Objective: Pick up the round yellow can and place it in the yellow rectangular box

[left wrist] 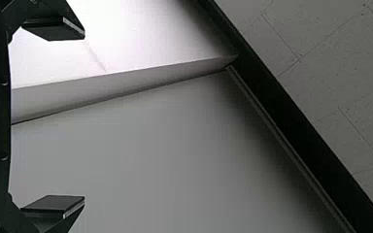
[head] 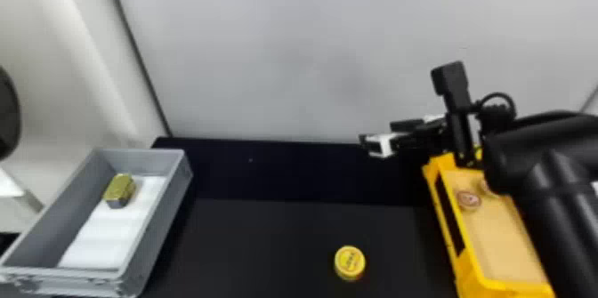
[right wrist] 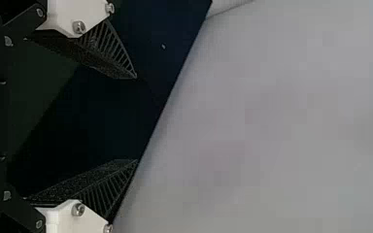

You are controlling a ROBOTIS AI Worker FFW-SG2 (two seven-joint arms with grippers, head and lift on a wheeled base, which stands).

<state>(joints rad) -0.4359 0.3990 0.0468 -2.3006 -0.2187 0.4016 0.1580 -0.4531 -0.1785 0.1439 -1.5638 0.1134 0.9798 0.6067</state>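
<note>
Left of the yellow box (head: 511, 287), the round can (head: 349, 262) sits on the black table (head: 267, 248). Your right claw (right wrist: 136, 118) hangs near that box's far end, its 2 fingers spread; centre it over the can, lower, then squeeze gently.

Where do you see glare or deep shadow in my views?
Left wrist view: white panel nearly washed out, grey panel darkening toward the black strip; right wrist view: table almost black between the fingers; head view: soft pale streak down the left wall.
</note>
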